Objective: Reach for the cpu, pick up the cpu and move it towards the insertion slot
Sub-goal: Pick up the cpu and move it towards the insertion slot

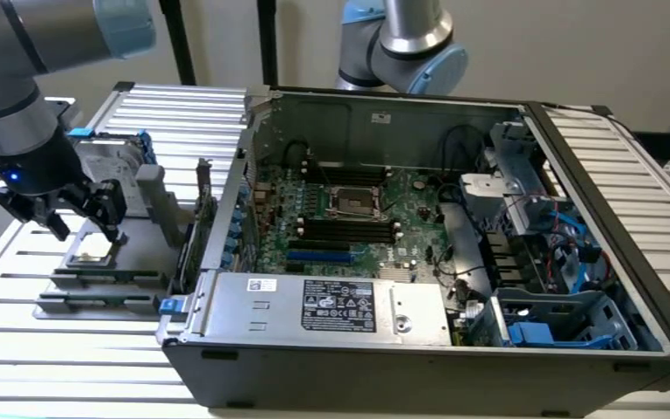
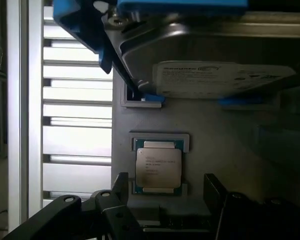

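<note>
The gripper hangs released at the exterior view's left. Its two fingers are spread and point down at a grey holder plate on the slatted tabletop. The cpu lies flat in that plate, straight below the gripper and near its fingertips.

In the wrist view the cpu sits between the two dark fingers. One finger flanks each of two opposite edges, and there is a gap on both sides, so nothing is gripped yet. I judge that the move turns on a straight drop and a squeeze across the chip, with no sideways shift needed.

Just behind the plate stands the upright hard drive in its blue bracket. To the exterior view's right lies the open computer case. The insertion slot is on the green board inside it, well apart from the cpu, with the long black memory slots just beside it.
</note>
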`<state>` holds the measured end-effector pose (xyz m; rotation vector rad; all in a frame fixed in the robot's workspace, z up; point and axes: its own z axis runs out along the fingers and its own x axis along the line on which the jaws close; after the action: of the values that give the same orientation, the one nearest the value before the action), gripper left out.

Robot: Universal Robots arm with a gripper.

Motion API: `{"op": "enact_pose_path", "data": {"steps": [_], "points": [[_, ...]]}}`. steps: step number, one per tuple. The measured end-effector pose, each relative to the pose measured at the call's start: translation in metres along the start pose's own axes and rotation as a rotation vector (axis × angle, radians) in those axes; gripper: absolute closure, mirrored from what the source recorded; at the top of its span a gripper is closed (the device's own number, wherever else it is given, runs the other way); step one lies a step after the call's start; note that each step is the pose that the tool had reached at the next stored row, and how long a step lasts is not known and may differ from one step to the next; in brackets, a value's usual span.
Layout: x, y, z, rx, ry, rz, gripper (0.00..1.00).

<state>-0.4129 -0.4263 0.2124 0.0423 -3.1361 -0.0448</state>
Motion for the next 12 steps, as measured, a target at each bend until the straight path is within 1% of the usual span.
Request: {"op": "enact_pose_path", "data": {"steps": [9,12], "points": [[0.001,0.0009,0.0164,0.0,-0.0003,0.0,0.29],[0.001,0.0008,0.0187,-0.0004,-0.0001,0.002,0.29]]}}
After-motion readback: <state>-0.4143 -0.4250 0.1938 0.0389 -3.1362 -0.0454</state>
